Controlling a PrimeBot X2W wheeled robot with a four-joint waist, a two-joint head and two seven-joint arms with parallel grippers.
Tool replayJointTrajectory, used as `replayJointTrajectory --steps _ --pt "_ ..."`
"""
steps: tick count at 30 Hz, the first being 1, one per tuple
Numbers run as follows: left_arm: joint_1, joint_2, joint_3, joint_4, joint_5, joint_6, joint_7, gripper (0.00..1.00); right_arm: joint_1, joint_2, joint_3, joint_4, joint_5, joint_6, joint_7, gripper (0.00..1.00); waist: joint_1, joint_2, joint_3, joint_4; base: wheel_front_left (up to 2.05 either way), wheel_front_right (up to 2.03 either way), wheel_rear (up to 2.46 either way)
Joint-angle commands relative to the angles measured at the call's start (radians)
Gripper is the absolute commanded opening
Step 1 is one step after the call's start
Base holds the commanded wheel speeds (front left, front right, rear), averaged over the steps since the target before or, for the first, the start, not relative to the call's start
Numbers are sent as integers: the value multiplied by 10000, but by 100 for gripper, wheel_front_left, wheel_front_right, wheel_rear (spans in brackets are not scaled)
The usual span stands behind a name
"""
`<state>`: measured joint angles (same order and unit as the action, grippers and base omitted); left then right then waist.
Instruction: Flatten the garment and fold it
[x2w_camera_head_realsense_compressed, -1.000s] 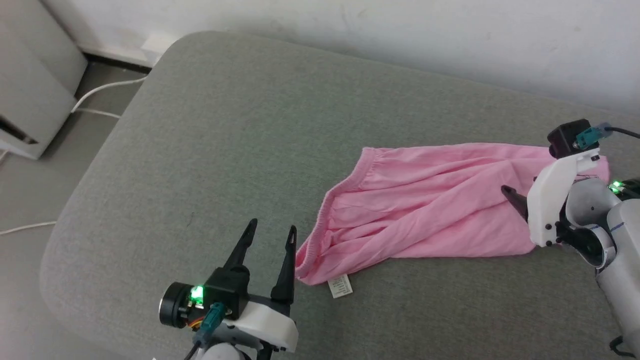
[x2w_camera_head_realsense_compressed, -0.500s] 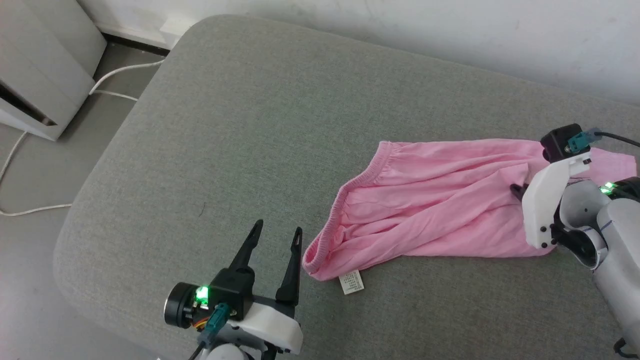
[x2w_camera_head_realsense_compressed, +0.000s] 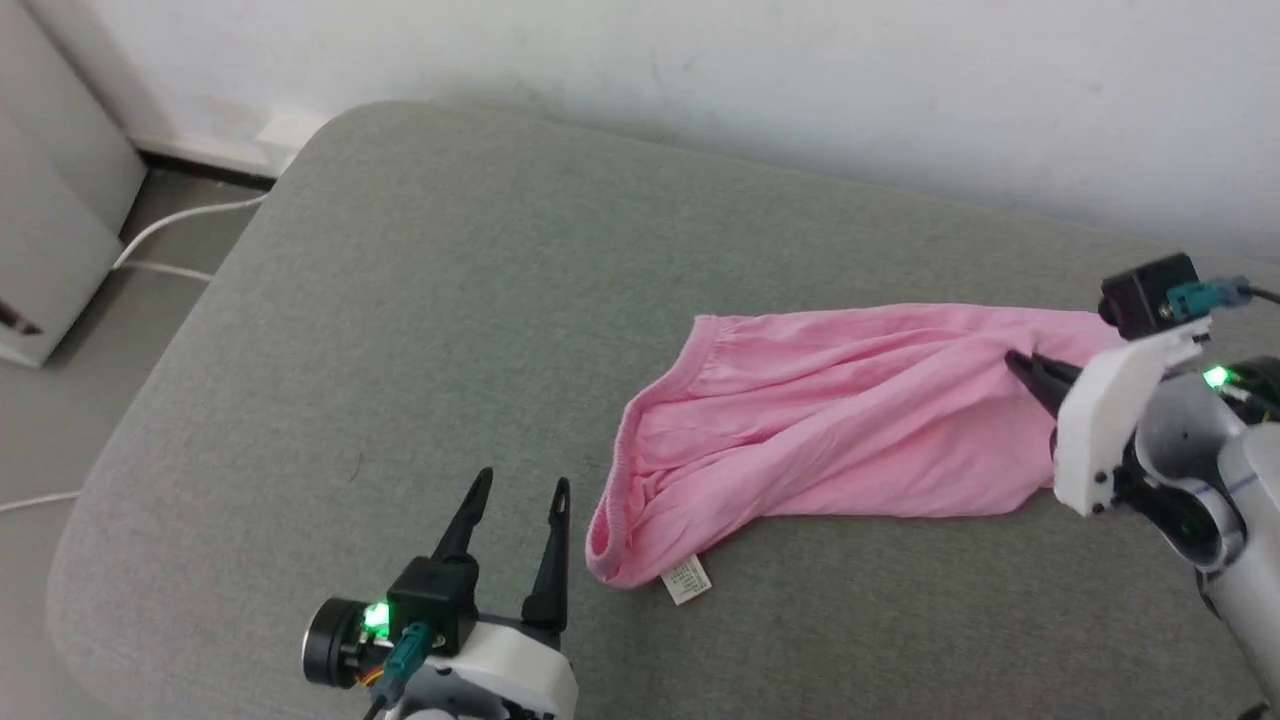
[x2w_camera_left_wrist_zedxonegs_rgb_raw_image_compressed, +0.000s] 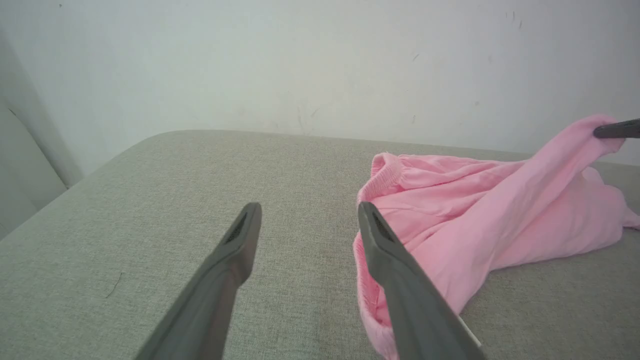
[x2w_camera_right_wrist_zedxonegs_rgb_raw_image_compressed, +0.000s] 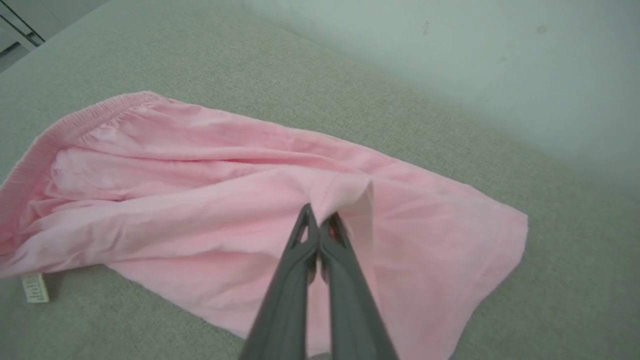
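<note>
Garment (x2w_camera_head_realsense_compressed: 840, 430): pink shorts, rumpled, on the right half of the grey cushion (x2w_camera_head_realsense_compressed: 420, 300), long axis left to right, waistband (x2w_camera_head_realsense_compressed: 630, 435) end leftward. Your right gripper (x2w_camera_right_wrist_zedxonegs_rgb_raw_image_compressed: 320, 220) pinches a fold at the leg end, fingers pressed together. Your left gripper (x2w_camera_head_realsense_compressed: 520, 490), spread and empty, sits just beside the waistband, nearer the front edge.

Soft, even light falls on everything before me, bright and flat. The garment (x2w_camera_head_realsense_compressed: 830, 420) throws only a faint shadow along its near edge. My left fingers (x2w_camera_left_wrist_zedxonegs_rgb_raw_image_compressed: 220, 280) go soft close to the lens.
</note>
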<state>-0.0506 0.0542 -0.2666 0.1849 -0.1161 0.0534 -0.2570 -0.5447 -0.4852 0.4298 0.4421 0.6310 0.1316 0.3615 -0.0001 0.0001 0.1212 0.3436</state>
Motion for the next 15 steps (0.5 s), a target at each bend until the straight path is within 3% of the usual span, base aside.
replayJointTrajectory --steps 1,6,11,15 --pt "171 -38 124 5 -45 -60 -47 100 576 -176 -336 -477 144 -9 165 0 1 -1 -580 -686 0 0 0" --pt "386 -18 402 -25 32 -130 -47 100 2567 -315 -1821 -2146 183 -9 1230 0 1 -1 -967 -1353 0 0 0" --pt "538 -11 546 27 75 -216 -47 100 4562 64 -3186 -3487 -203 -9 2619 0 1 -1 -1152 -1821 0 0 0" --pt "562 -16 541 109 101 -329 -47 100 6311 750 -4471 -4550 -1099 -9 4145 0 1 -1 -1234 -2093 0 0 0"
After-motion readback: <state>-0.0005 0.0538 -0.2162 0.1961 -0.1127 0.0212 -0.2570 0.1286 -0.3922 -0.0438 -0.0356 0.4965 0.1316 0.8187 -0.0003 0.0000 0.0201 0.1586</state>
